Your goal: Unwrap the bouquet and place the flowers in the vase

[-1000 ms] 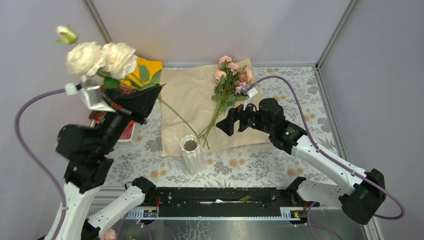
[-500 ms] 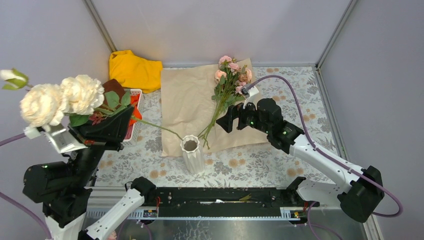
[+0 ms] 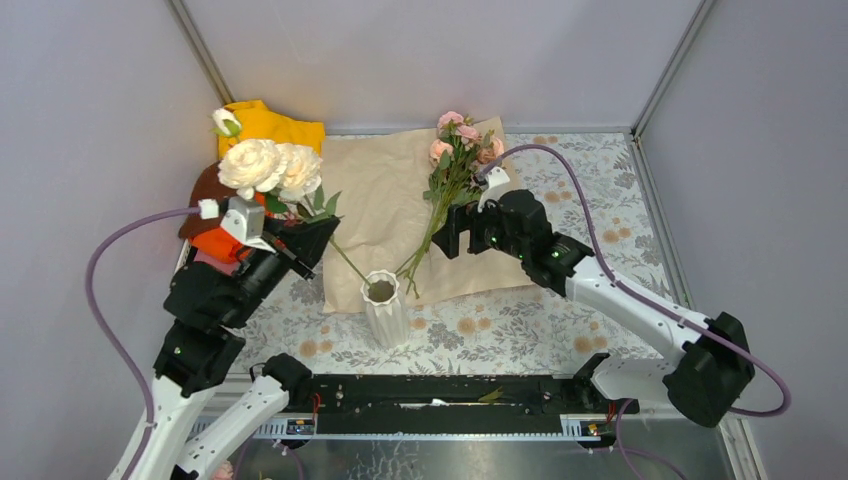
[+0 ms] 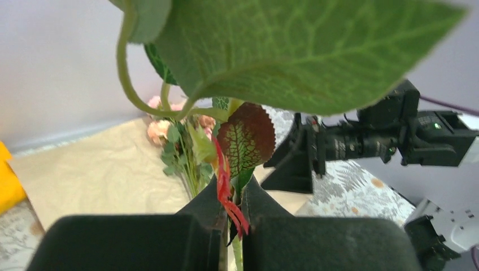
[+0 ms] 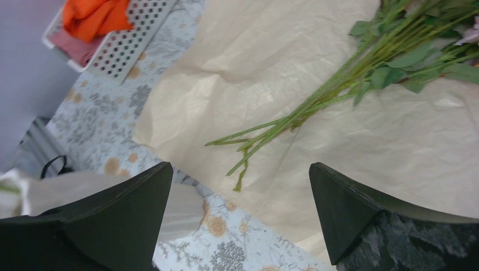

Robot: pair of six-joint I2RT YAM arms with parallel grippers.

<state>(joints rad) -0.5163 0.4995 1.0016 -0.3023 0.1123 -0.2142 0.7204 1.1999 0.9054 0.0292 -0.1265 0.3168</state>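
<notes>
Clamping the cream roses (image 3: 268, 168) by the stem in the left gripper (image 4: 230, 195), swung back from the far left to the vase (image 3: 384, 312) mouth, ready for lowering; held the right gripper (image 5: 240, 192) splayed, empty, over pink flowers (image 3: 455, 150) on kraft paper (image 3: 375, 195).

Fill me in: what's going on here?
The left claw is shut on the stem of the cream roses, angling its lower end at the mouth of the white vase. The right claw hangs open above the stems of the pink flowers, which lie on the unfolded kraft paper.
</notes>
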